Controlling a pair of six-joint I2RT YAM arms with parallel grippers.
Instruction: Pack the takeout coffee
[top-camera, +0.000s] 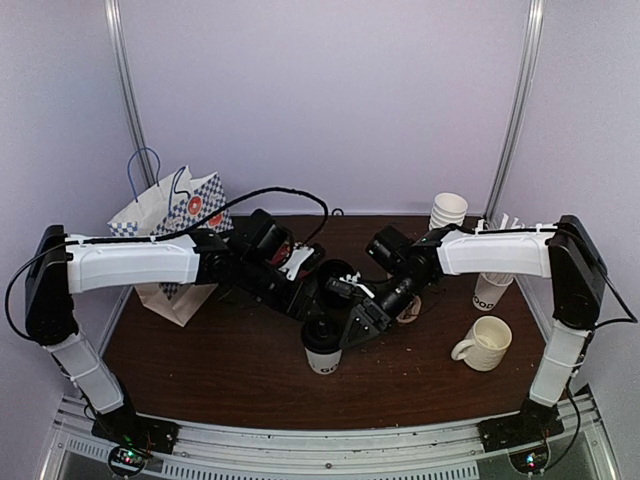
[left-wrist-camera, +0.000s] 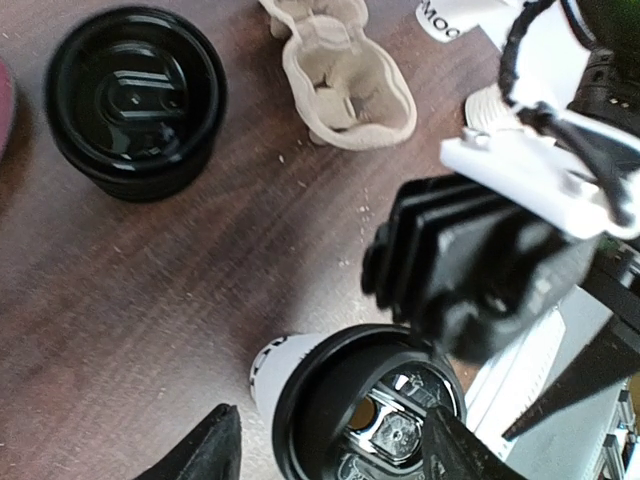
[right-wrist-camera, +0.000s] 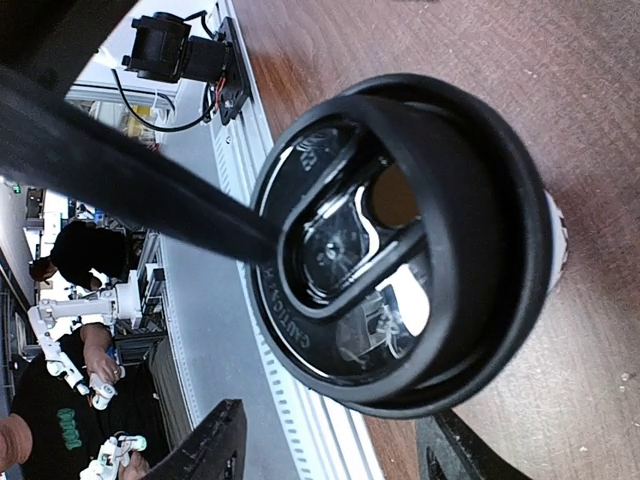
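**Left hand** (left-wrist-camera: 330, 418): the fingers (left-wrist-camera: 205, 450) stand apart on either side of a white paper cup with a black plastic dome lid (left-wrist-camera: 330, 390) at the bottom edge of the left wrist view. The finger at lower left is clear of the cup wall. Whether the other finger touches the cup cannot be told.

**Right hand** (right-wrist-camera: 335, 425): the fingers (right-wrist-camera: 215, 445) are likewise apart at the bottom edge of the right wrist view, just below the same lid, which fills the centre of that frame. A gap shows between the lower-left finger and the lid rim.

**Task items:** the cup stands upright on the dark wooden tabletop (top-camera: 220, 365), in the lower centre of the overhead view. In the left wrist view:
- A stack of black lids (left-wrist-camera: 135, 100) stands at upper left.
- A brown pulp two-cup carrier (left-wrist-camera: 345, 85) lies at top centre, apart from the cup and the lids.

**Periphery (overhead view):**
- A cream ceramic mug (top-camera: 485, 343) is at lower right.
- A stack of lidless white cups (top-camera: 448, 210) is at upper right.
- A paper bag with a blue check pattern (top-camera: 170, 215) is at upper left.
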